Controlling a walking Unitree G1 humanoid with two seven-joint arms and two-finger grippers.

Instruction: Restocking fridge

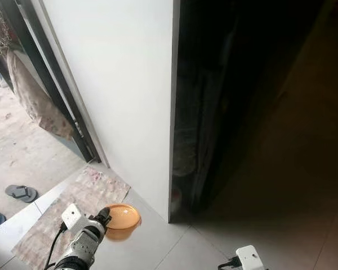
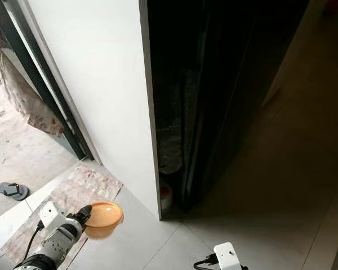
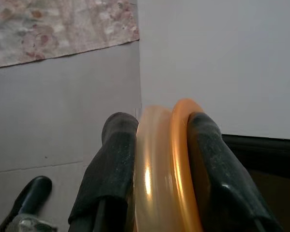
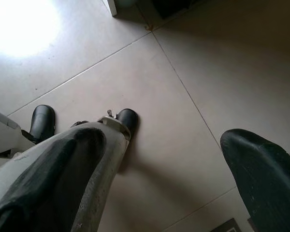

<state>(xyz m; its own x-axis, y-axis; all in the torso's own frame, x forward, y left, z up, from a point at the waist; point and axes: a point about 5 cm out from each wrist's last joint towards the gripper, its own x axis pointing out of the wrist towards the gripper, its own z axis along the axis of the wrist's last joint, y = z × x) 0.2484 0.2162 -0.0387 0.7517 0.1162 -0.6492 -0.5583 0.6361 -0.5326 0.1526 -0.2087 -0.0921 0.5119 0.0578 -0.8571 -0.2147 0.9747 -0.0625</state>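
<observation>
- We take the white door panel (image 1: 124, 95) as our landmark; it stands open, edge-on toward us, with a dark space on its right.
- Far left of the panel, a sandal (image 1: 21, 193) lies on the outdoor ground, and a patterned mat (image 1: 73, 211) covers the floor nearer the panel's foot.
- The left gripper (image 1: 104, 216) is clamped on the rim of an orange bowl (image 1: 123, 217), low and just left of the panel's bottom corner.
- In the left wrist view, the fingers (image 3: 111, 164) pinch the rim from both sides (a grip that, we judge, keeps the bowl steady while it is carried).
- We judge the bowl is held low and forward so it can be taken to the fridge; it is not yet inside.
- Right of the panel, the right gripper (image 4: 164, 169) hangs idle over the floor tiles (image 4: 193, 58), fingers spread and holding nothing.
</observation>
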